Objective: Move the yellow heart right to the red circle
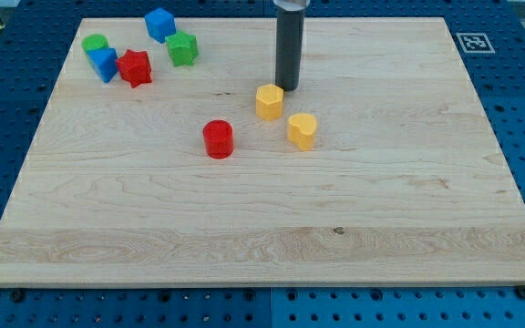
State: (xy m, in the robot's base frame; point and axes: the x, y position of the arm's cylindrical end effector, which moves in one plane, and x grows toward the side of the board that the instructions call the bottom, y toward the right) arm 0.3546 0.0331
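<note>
Handless upright rod, my tip (287,88) just above-right of yellow hexagon (269,101), touching or not unclear

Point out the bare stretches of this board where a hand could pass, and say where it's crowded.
Bare: the whole strip along the view's bottom, below the red circle and yellow heart, and the view's right half. Crowded: the top-left cluster around the red star, and mid-board, where my tip stands just above-right of the yellow hexagon.

A robotics lab bench: blue perforated mounting plate (518,109) surrounds the wooden board (262,228), a fiducial marker (473,42) beside the board's top-right corner.
</note>
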